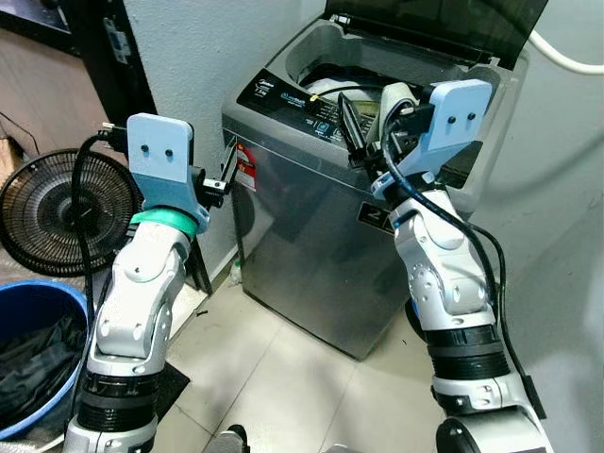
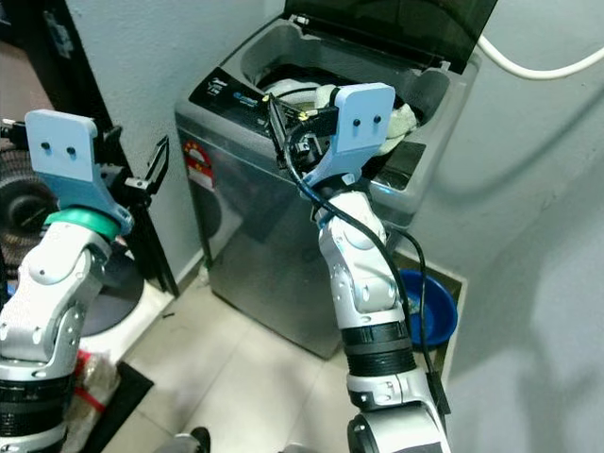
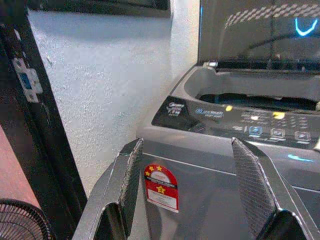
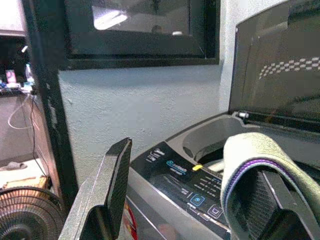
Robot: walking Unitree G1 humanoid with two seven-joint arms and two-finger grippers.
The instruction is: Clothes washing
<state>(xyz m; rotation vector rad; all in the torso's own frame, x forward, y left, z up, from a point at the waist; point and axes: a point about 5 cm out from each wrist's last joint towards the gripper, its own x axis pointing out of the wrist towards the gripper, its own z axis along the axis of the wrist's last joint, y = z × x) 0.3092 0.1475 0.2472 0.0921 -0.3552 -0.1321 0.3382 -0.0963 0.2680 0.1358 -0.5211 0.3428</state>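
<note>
Reaching over the front edge of the washing machine [image 1: 321, 245], I am bringing my right gripper [image 1: 373, 127] above the control panel [image 1: 297, 99], because the open tub behind it is where the laundry has to go. A pale cloth [image 4: 260, 160] with a purple stripe is draped over one of my right fingers [image 4: 117, 175]; the two fingers are standing apart in the right wrist view, so the cloth is hanging on one of them, not being pinched between both. I am holding it high so that it clears the panel before I let it fall.

The lid [image 1: 434, 24] is standing up at the far side, leaving the tub mouth free, and dark and light clothes [image 1: 330, 80] are already lying inside.

My left gripper [image 3: 192, 185] is waiting with its fingers spread and nothing between them, just off the machine's near left corner, pointing at the red sticker [image 3: 161, 186] on the front. I judge I am keeping it there to stay out of the right arm's way.

Down on the left, a blue basin [image 1: 33, 311] holding dark fabric is sitting beside a floor fan [image 1: 47, 212], probably the next load to fetch.
</note>
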